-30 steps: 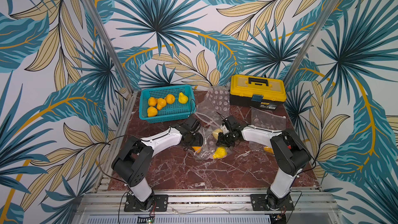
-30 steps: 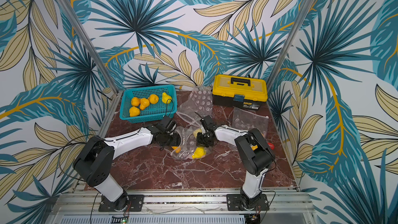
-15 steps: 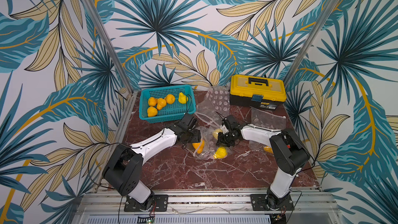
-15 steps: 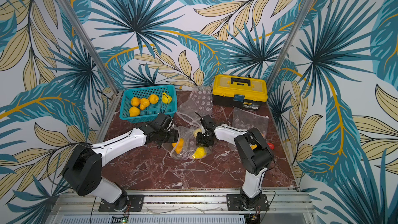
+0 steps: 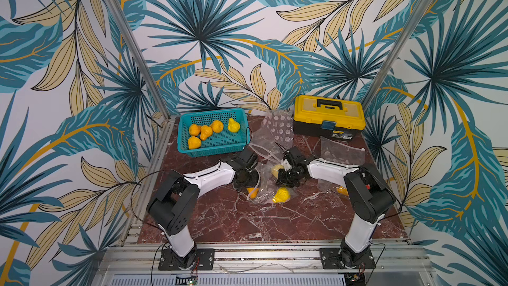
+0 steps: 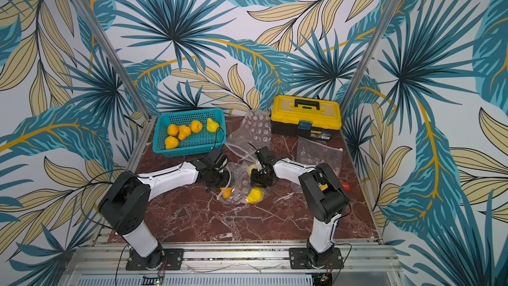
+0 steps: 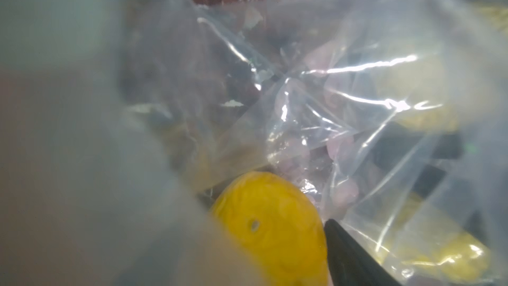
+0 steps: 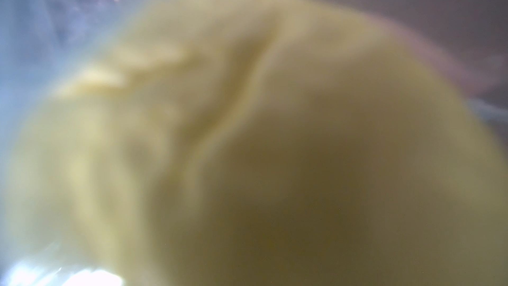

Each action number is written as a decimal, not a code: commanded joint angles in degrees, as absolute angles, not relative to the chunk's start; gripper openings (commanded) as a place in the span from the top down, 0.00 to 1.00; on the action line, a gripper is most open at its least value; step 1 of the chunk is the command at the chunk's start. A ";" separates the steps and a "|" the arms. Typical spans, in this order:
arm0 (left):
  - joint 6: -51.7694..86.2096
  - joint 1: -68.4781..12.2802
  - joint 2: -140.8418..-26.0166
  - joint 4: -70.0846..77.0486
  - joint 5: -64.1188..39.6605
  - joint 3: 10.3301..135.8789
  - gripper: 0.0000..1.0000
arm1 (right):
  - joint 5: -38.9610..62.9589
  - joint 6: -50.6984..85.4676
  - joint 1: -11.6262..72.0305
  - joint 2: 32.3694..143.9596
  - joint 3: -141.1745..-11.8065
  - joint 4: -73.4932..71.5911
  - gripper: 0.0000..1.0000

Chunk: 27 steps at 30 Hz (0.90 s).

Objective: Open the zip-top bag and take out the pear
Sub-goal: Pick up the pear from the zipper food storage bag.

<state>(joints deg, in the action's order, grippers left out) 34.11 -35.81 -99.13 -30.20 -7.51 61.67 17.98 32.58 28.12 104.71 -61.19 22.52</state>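
Fingers of the left gripper [image 5: 248, 188] reach down into the crumpled zip-top bag [image 5: 265, 180] at the middle of the marble table [image 5: 220, 215]; in the left wrist view one black finger [image 7: 354, 257] lies just beside an orange-yellow pear [image 7: 272, 226], apparently touching its side, while the opposite finger is lost in blur, so whether the fingers are apart or clamped on the fruit cannot be told. In both top views that pear shows as an orange tip [image 5: 252, 192] poking out under the gripper at the bag's edge nearer the left arm. A second, brighter yellow pear [image 5: 281, 195] lies in the bag's front part, and a pale one [image 5: 275, 170] sits farther back, right against the right gripper [image 5: 287, 178]. Its fingers are hidden in the top views, and the right wrist view is filled by a blurred pale yellow surface [image 8: 275, 133] behind plastic, so their state cannot be told, nor whether they pinch anything. Behind the bag lie more clear spotted bags [image 5: 275, 130], one more [image 5: 341, 152] beside the right arm. At the back left stands a teal basket [image 5: 211, 144] holding five yellow and orange fruits, and at the back right a yellow toolbox [image 5: 328, 116], closed.
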 commanded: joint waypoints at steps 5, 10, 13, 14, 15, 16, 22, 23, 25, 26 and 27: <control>33.13 -36.03 -98.94 -30.94 -6.96 61.68 0.26 | 15.47 32.52 28.16 108.03 -59.54 26.62 0.78; 32.89 -35.43 -93.78 -32.92 -6.14 61.43 0.27 | 15.12 32.26 28.17 108.05 -59.68 26.94 0.78; 32.53 -34.23 -89.77 -34.65 -5.36 60.51 0.27 | 15.10 32.26 28.21 108.28 -59.68 27.16 0.78; 32.36 -33.58 -88.27 -35.18 -5.29 60.09 0.28 | 15.10 32.20 28.19 108.28 -59.58 27.16 0.79; 32.05 -32.96 -86.95 -35.85 -5.15 59.87 0.28 | 15.05 32.17 28.17 108.28 -59.59 27.22 0.78; 31.64 -32.52 -85.98 -36.47 -4.97 59.85 0.28 | 15.03 32.15 28.17 108.28 -59.59 27.20 0.79; 28.05 -28.17 -81.70 -40.80 -4.23 62.30 0.29 | 14.94 32.08 28.13 108.29 -59.52 27.59 0.79; 27.34 -27.24 -81.23 -41.03 -3.98 62.92 0.29 | 14.94 32.08 28.15 108.28 -59.58 27.68 0.78; 25.87 -25.54 -80.61 -41.04 -2.77 64.04 0.29 | 14.86 32.08 28.21 108.06 -59.67 27.86 0.78; 24.89 -24.48 -80.58 -40.96 -1.78 65.00 0.29 | 14.85 32.08 28.17 107.94 -59.74 28.00 0.79; 23.52 -23.55 -80.63 -41.04 -1.35 66.06 0.29 | 14.85 32.07 28.18 107.77 -59.80 28.25 0.79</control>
